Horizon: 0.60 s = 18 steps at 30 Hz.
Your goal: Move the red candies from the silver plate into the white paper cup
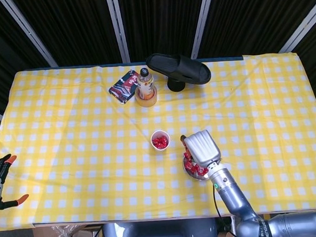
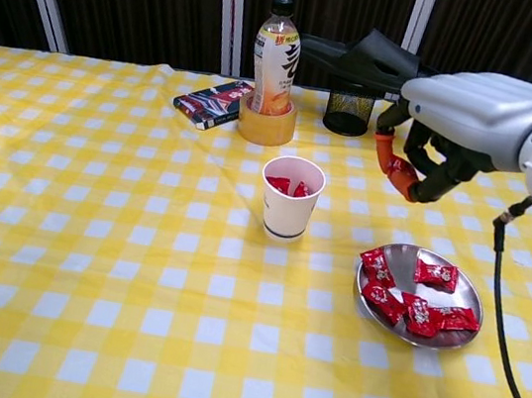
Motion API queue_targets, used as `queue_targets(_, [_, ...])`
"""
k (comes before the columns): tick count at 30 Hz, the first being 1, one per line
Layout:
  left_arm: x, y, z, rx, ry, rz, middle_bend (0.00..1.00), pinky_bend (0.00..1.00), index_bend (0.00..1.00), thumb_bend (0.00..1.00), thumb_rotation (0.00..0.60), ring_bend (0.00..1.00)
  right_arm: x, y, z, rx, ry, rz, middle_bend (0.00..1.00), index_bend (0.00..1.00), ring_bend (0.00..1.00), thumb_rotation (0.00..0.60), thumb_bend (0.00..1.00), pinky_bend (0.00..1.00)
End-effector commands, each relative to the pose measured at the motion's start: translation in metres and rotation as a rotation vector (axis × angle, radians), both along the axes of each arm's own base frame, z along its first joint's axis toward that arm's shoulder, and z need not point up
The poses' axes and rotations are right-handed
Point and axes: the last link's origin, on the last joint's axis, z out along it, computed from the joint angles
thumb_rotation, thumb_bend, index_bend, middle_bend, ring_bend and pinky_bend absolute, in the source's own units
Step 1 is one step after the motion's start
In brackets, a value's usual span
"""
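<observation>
So the table (image 2: 86, 262) has a yellow-and-white checked cloth over it; sitting on it are a white paper cup (image 2: 290, 199) near the middle, a silver plate (image 2: 415, 322) to its right, a dark packet (image 2: 212, 102) at the back, a bottle in a tape roll (image 2: 265, 124) just beside that, and a black mesh pot (image 2: 348, 111).
</observation>
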Motion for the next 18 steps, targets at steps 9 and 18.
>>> queue_targets(9, [-0.002,0.001,0.002,-0.009,-0.025,0.017,0.0,0.0,0.0,0.03,0.6,0.0,0.037,-0.023,-0.029,0.028,-0.02,0.037,0.82,0.55,0.93,0.6,0.53,0.98])
queue_targets(18, [-0.003,0.003,0.002,-0.025,-0.026,0.021,0.0,0.0,0.0,0.03,0.6,0.0,0.042,-0.036,-0.051,0.046,-0.013,0.021,0.82,0.55,0.93,0.6,0.53,0.98])
